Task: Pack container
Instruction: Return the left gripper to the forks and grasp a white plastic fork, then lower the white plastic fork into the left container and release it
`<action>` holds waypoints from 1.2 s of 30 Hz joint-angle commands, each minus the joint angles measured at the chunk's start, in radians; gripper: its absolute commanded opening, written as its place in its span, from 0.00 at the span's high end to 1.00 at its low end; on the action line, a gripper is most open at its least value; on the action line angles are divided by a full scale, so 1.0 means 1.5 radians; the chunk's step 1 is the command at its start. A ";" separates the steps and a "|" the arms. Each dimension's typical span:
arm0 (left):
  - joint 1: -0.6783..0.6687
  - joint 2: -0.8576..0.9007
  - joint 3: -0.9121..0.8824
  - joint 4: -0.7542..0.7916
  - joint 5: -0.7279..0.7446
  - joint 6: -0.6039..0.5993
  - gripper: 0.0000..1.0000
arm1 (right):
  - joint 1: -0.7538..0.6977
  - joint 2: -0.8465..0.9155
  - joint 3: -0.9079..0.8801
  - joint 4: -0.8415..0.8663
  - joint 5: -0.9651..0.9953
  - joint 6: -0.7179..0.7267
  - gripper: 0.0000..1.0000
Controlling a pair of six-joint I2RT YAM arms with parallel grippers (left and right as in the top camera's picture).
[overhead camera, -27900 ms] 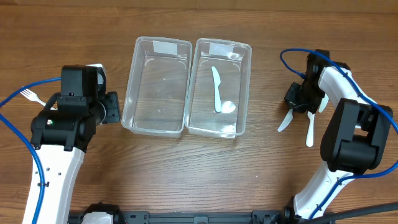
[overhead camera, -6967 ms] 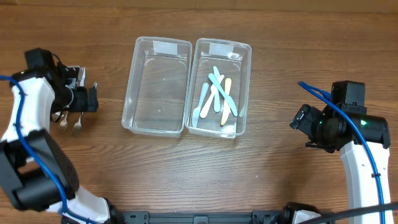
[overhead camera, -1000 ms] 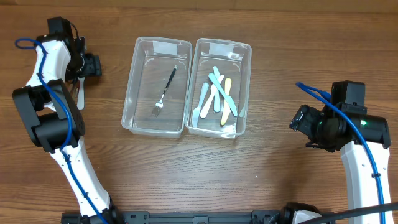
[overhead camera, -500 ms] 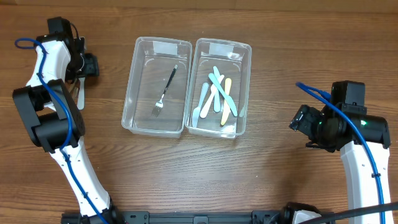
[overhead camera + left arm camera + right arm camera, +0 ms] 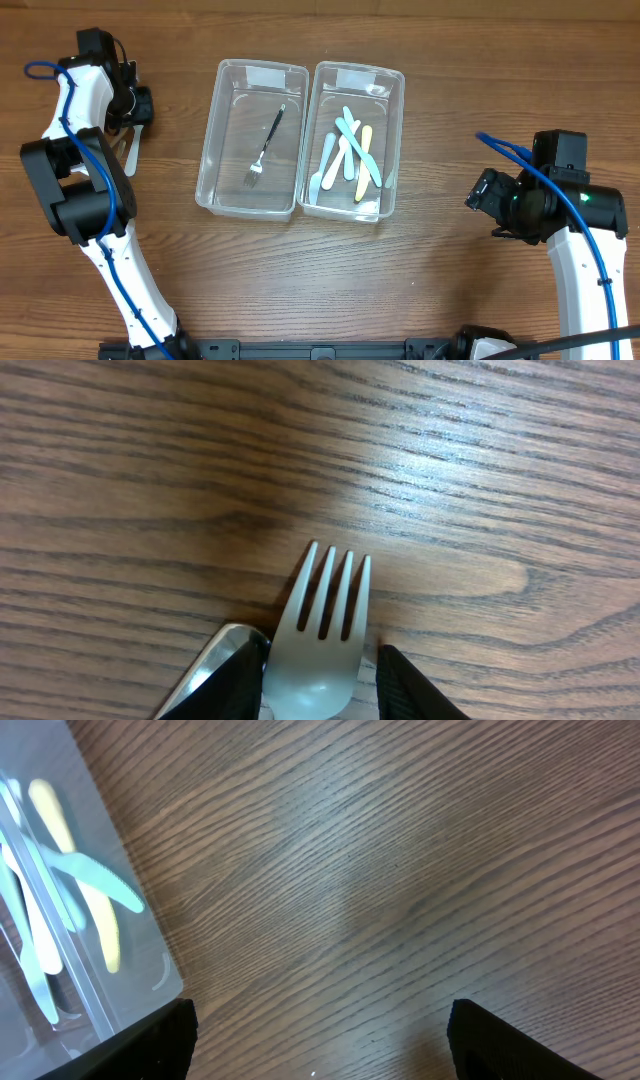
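Observation:
Two clear plastic containers stand side by side at the table's middle. The left container holds a black fork. Several pastel utensils lie in the right container. At the far left my left gripper is low over the wood. In the left wrist view a white plastic fork lies between the narrowed jaws of the left gripper. The left finger touches the fork and a thin gap shows at the right finger. My right gripper hangs open over bare wood, holding nothing.
A shiny metal utensil lies just left of the white fork, against the left finger. The right container's corner, with pastel utensils inside, shows at the left of the right wrist view. Blue cables run along both arms.
My left gripper's jaws have drawn in around the white fork after the arm moved down and across. The right arm has moved up and across, and both containers have gained utensils.

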 commanded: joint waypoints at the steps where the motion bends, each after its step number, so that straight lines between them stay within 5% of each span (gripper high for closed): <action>1: 0.003 0.025 -0.003 -0.004 0.005 0.004 0.64 | 0.003 -0.001 0.002 0.001 0.004 -0.002 0.18; 24: 0.002 -0.025 0.014 -0.023 0.000 0.006 0.87 | 0.003 -0.001 0.002 0.008 0.004 -0.002 0.18; 29: -0.014 -0.104 0.039 -0.075 -0.016 0.005 0.96 | 0.003 -0.001 0.002 0.010 0.004 -0.002 0.18; 36: -0.102 -0.305 0.041 -0.121 -0.019 0.002 0.96 | 0.003 -0.001 0.002 0.013 0.003 -0.002 0.18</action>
